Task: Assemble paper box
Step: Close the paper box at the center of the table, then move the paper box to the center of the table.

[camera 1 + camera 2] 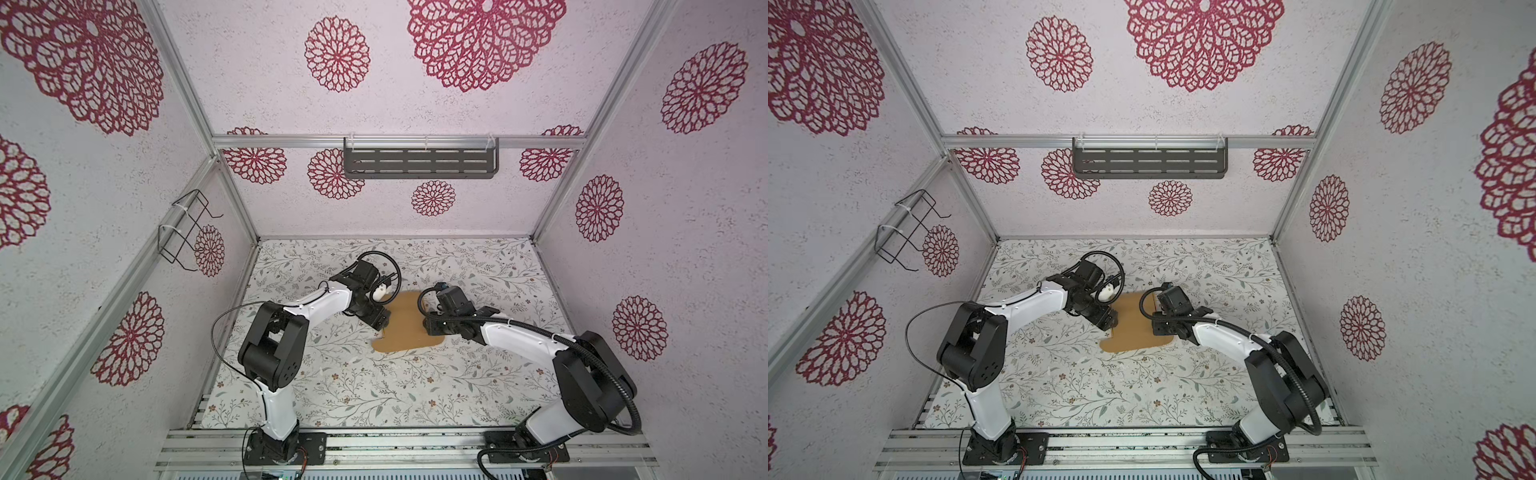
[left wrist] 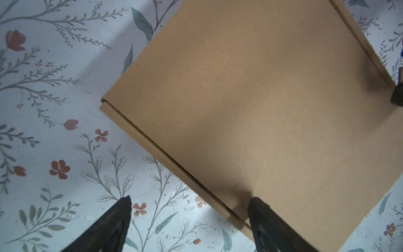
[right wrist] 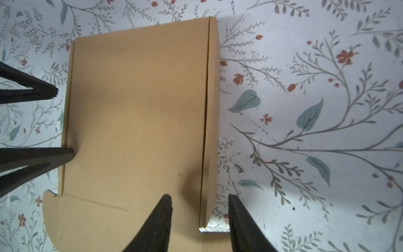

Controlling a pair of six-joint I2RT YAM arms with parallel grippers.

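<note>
Top views both show, nearest me, an aluminium rail carrying the two arm bases, and past it the floral-printed counter. Around the middle of that counter lies the plain tan cardboard paper box, flat, with a round-cornered flap spread toward the near side. The arms lean in from either side, and their black wrists and cable loops cover both side edges of the box, so from above only its middle and the near flap show.

Seen from its own wrist camera, the left claw stands wide open, with one finger over the box top and the other over the counter. The box's edge runs between them. The right claw is parted too, astride the opposite folded side wall, with a sliver of counter between that wall and the outer finger. Neither claw grips anything.

Farther back, a dark slotted metal shelf hangs on the back wall and a black wire rack on the left wall, both well apart from the box.
</note>
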